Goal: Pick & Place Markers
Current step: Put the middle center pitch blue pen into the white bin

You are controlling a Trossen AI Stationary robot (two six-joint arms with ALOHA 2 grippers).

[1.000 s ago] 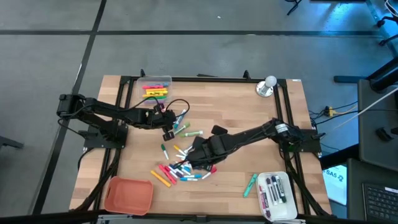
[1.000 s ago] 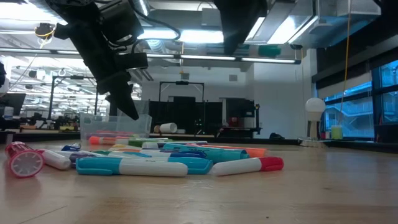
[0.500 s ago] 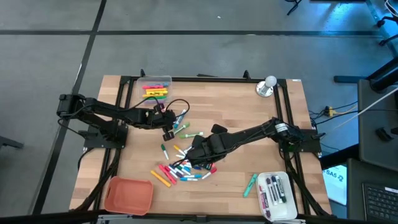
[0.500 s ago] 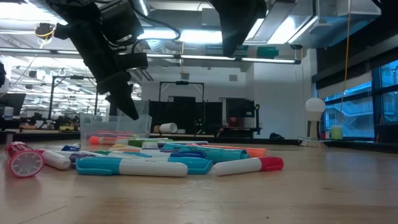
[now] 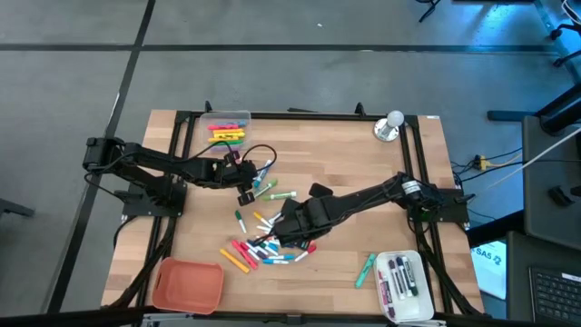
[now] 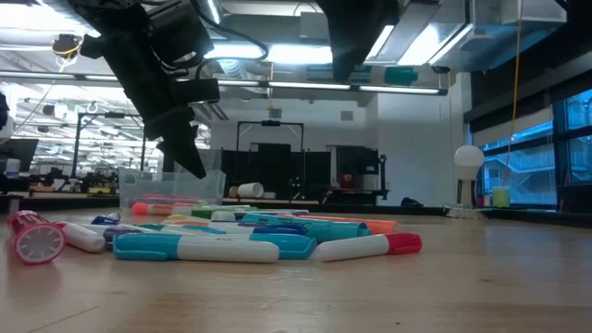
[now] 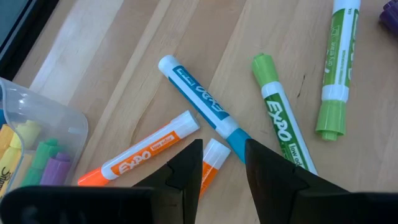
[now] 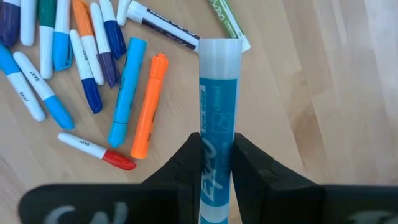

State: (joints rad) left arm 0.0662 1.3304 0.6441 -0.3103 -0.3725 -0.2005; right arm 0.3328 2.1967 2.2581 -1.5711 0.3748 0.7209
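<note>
Many markers [image 5: 265, 247] lie loose on the wooden table, also seen in the low view as markers [image 6: 240, 236]. My right gripper [image 8: 216, 163] hangs over this pile and is shut on a blue marker with a clear cap [image 8: 217, 99]. My left gripper [image 7: 222, 163] is open and hovers above the table over more markers near the far left. The white end of an orange marker [image 7: 214, 152] shows between its fingers, and a blue marker [image 7: 199, 102] and a green one [image 7: 278, 118] lie just ahead. In the low view the left gripper [image 6: 190, 157] hangs clear of the table. My right gripper pinches the blue marker's barrel [image 8: 217, 146] between its two fingers [image 8: 188, 163], one on each side. The marker runs along the fingers, and its clear capped end [image 8: 219, 50] sticks out past them. It is lifted clear of the table, above the loose markers.
A clear tub [image 5: 228, 123] with markers stands at the far left. A red tray [image 5: 187, 284] sits at the near left and a white tray [image 5: 405, 287] with dark markers at the near right. A white ball on a silver base [image 5: 390, 126] is at the far right, and a lone green marker [image 5: 365, 268] near the white tray.
</note>
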